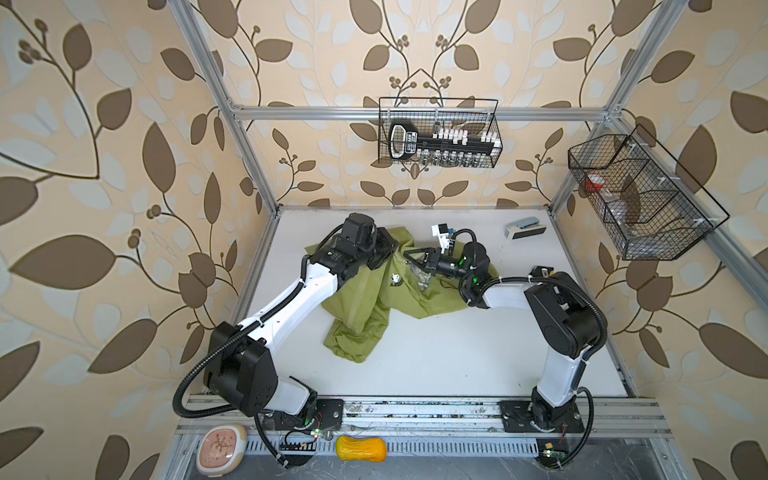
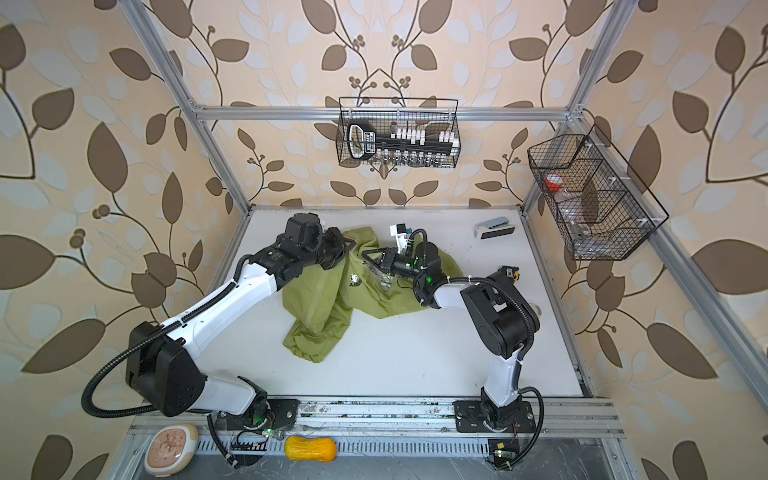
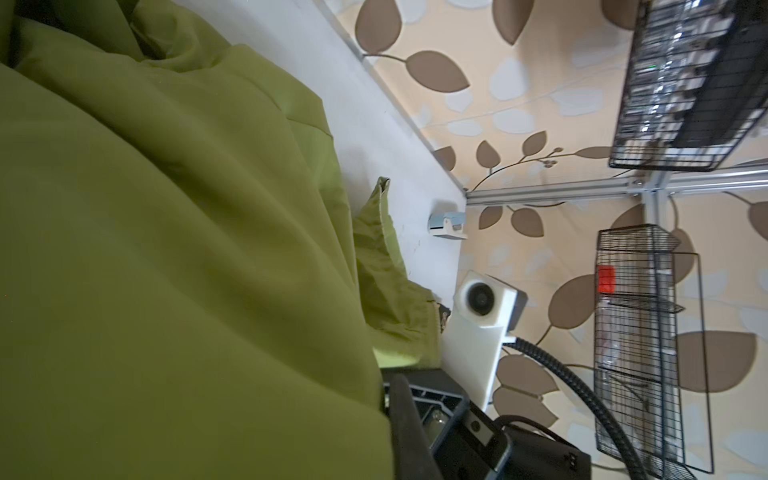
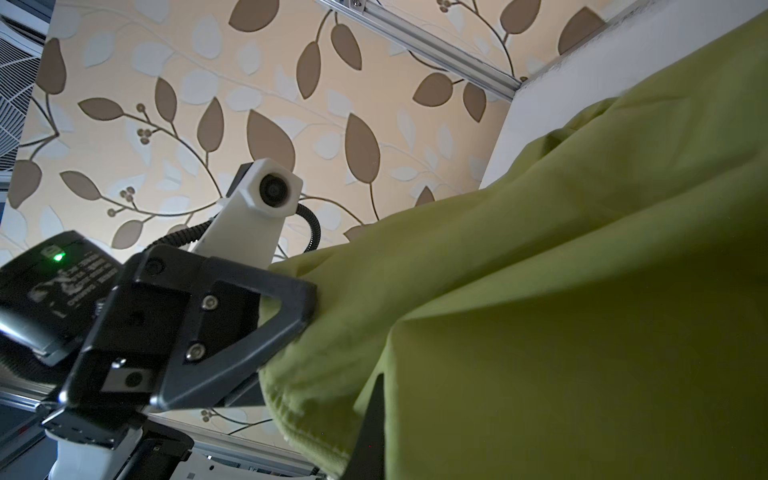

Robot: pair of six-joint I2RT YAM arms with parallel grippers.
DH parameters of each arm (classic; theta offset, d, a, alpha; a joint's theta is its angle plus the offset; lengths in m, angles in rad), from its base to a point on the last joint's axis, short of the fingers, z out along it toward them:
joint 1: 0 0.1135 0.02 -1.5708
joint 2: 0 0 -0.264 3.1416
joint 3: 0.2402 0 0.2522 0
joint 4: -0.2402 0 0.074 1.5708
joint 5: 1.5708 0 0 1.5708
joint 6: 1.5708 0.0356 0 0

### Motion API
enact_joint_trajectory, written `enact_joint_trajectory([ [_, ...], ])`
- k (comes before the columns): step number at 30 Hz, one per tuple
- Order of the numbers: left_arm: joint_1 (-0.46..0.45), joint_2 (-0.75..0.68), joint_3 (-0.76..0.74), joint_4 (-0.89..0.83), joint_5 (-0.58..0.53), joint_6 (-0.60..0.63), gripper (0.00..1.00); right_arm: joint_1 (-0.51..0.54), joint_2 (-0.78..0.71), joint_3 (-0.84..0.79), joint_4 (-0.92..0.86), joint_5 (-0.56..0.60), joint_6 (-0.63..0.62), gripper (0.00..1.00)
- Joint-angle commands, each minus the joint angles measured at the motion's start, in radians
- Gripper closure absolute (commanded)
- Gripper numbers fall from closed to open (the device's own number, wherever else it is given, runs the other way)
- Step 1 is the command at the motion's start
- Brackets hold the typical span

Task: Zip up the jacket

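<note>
So far: no closed zip shows anywhere; by my reckoning the zipping has not begun.
Left to do: flatten the front, find both zip edges, seat the slider, run it up.
Where: jacket lies toward the back of the white surface, between the two arms.
Look: olive-green, thin, crumpled; one part trails forward in folds; small patch faces up; zip teeth hidden.
Left claw: clamped narrow on a bunched fold of the jacket.
Right claw: closed tight, resting on the cloth near the patch; cannot tell whether it pinches any.
</note>
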Motion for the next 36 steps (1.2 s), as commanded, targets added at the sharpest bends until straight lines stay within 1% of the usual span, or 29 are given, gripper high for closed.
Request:
enact_joint_trajectory([
  [1,0.020,0.052,0.214,-0.259,0.100,0.235,1.00,-0.034,-0.058,-0.032,-0.009,0.012,-0.021,1.00],
  [4,0.028,0.102,0.353,-0.390,0.131,0.317,1.00,-0.043,-0.097,-0.045,-0.006,0.020,-0.032,1.00],
  [6,0.031,0.113,0.399,-0.427,0.156,0.338,1.00,-0.041,-0.101,-0.042,0.000,0.017,-0.033,1.00],
  [7,0.034,0.119,0.420,-0.442,0.180,0.343,1.00,-0.040,-0.096,-0.042,0.024,0.014,-0.022,0.98],
  [10,0.037,0.128,0.464,-0.478,0.223,0.356,1.00,-0.037,-0.065,-0.053,0.164,0.011,0.060,0.87],
  [12,0.037,0.123,0.466,-0.470,0.246,0.358,1.00,-0.034,-0.039,-0.061,0.271,0.017,0.132,0.79],
  [14,0.040,0.108,0.445,-0.423,0.266,0.343,1.00,-0.028,-0.015,-0.080,0.383,0.037,0.199,0.67],
  [16,0.050,0.095,0.416,-0.364,0.298,0.304,1.00,-0.023,-0.007,-0.102,0.450,0.065,0.235,0.57],
  [19,0.064,0.089,0.376,-0.275,0.360,0.244,1.00,-0.005,-0.008,-0.118,0.476,0.080,0.239,0.44],
  [21,0.069,0.093,0.364,-0.233,0.405,0.216,1.00,0.004,-0.009,-0.124,0.477,0.084,0.232,0.37],
  [23,0.071,0.097,0.368,-0.226,0.417,0.208,1.00,0.007,0.002,-0.125,0.502,0.088,0.248,0.32],
  [26,0.070,0.097,0.356,-0.196,0.443,0.182,1.00,0.011,0.025,-0.117,0.552,0.095,0.291,0.28],
  [31,0.072,0.099,0.351,-0.160,0.465,0.148,1.00,0.029,0.014,-0.104,0.552,0.102,0.290,0.23],
  [36,0.073,0.106,0.356,-0.147,0.470,0.136,1.00,0.032,-0.026,-0.102,0.552,0.097,0.307,0.26],
])
